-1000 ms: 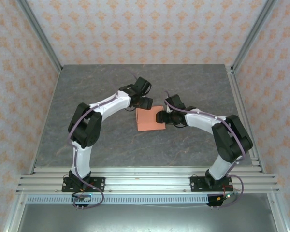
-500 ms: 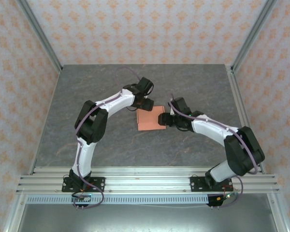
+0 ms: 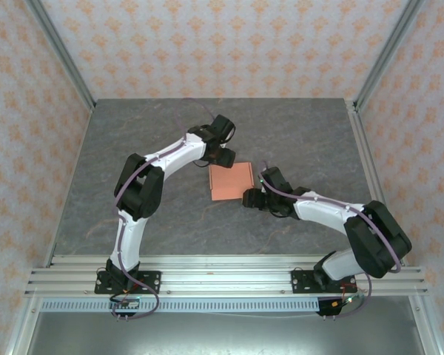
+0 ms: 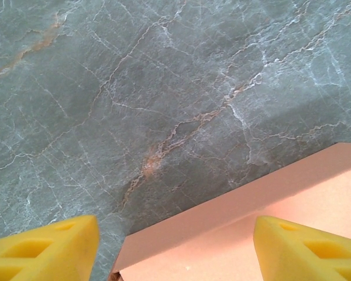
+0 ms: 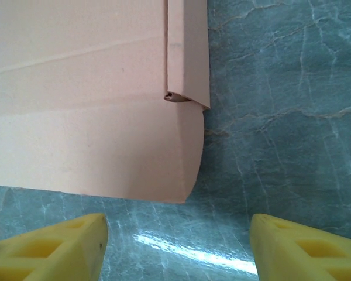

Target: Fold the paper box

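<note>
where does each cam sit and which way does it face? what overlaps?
Top external: above and behind the bases, looking down at the table; both arms, left gripper and right gripper at the paper box.
Left wrist: on the left wrist, looking down past its yellow fingertips at the box's edge.
Right wrist: on the right wrist, looking down past its yellow fingertips at the box's rounded corner.
Shared: all see the paper box on the table.

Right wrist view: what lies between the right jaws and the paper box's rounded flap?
A bare strip of grey marbled table separates the open right jaws from the paper box, with nothing on it; the right wrist view shows this.
</note>
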### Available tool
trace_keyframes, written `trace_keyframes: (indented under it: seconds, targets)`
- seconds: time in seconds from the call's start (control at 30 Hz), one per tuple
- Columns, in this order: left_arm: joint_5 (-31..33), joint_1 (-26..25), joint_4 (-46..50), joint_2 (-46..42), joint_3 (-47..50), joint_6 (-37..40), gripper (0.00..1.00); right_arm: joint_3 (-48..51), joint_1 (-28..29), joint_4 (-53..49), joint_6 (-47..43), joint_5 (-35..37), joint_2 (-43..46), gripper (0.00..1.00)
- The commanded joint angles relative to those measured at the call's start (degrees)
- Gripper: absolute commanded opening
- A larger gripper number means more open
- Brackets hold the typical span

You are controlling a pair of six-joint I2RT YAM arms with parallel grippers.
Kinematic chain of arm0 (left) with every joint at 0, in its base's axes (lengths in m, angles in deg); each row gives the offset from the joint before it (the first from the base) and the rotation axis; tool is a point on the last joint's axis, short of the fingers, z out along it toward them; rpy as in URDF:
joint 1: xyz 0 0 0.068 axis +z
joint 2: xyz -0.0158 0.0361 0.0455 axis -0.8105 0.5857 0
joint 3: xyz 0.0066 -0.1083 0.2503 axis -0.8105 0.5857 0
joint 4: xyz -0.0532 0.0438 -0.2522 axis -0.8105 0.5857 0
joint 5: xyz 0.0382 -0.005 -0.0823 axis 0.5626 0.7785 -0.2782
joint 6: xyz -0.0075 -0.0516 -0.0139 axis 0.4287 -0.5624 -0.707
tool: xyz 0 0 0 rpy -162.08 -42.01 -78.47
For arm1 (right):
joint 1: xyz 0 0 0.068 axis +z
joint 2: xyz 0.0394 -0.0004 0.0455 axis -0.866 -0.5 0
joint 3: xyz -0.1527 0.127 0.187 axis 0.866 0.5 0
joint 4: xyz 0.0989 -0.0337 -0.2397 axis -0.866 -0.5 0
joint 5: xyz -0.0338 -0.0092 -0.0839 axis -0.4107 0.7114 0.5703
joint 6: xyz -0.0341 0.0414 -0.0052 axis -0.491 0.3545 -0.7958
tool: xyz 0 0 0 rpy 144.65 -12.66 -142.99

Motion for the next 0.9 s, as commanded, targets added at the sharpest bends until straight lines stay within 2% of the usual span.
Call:
trace_keyframes:
  seconds: [0.0, 0.47, 0.87]
  targets:
    - [0.7, 0.6, 2.3, 1.2, -0.6, 0.7, 0.69, 0.4, 0.3, 3.5, 2.6, 2.4, 1.0, 0.65]
    - [0.1, 1.1, 3.6, 4.1, -2.8, -0.1, 0.58, -0.3, 0.6, 4.6, 2.8, 2.4, -2.7, 0.63]
    - [-0.4, 1.2, 3.6, 4.8, -2.2, -0.1, 0.55, -0.1, 1.0, 6.0, 2.4, 4.8, -5.0, 0.61]
